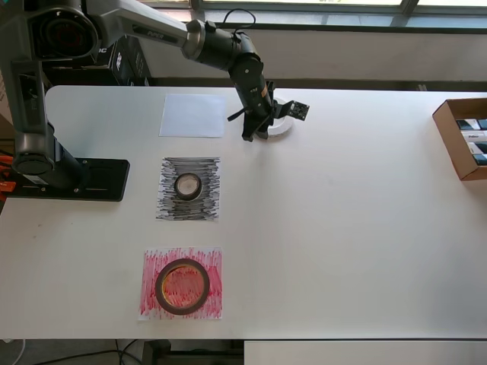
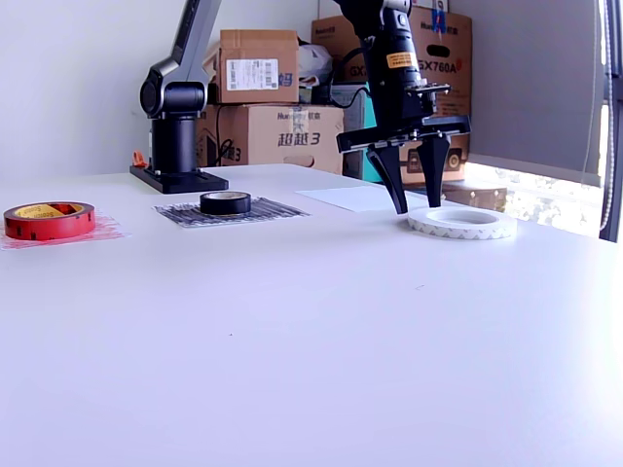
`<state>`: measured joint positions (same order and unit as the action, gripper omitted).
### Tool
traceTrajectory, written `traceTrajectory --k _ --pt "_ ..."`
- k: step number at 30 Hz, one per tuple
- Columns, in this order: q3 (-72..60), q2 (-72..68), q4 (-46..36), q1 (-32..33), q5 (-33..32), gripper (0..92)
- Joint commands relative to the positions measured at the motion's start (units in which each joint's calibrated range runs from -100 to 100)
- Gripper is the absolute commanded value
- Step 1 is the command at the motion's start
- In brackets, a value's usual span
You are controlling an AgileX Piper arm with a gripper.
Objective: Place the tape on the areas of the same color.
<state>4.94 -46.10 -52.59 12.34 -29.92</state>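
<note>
Two of three placements are complete: the black roll (image 1: 188,185) rests on the black-scribbled sheet (image 1: 189,189), the red-brown roll (image 1: 183,286) on the red-scribbled sheet (image 1: 181,284). My tool (image 2: 417,205) — fingers apart, gripping nothing — stands at the white ring (image 2: 461,223), which lies on the desk (image 2: 311,341) beside the white sheet (image 1: 193,115) — this placement remains.

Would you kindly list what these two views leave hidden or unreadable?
- Overhead view: the white tape ring is mostly covered by the arm and pincer.
- Exterior view: whether a pincer fingertip touches the ring is unclear.
- Overhead view: the cardboard box is cut off by the right edge.
- Exterior view: the red tape core is too small to read.
</note>
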Motion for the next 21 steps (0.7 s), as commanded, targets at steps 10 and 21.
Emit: traceTrajectory --k 10,21 --pt "-0.4 -0.1 -0.3 0.9 3.8 45.7" --pt "-1.0 -2.5 -0.3 0.1 3.8 45.7"
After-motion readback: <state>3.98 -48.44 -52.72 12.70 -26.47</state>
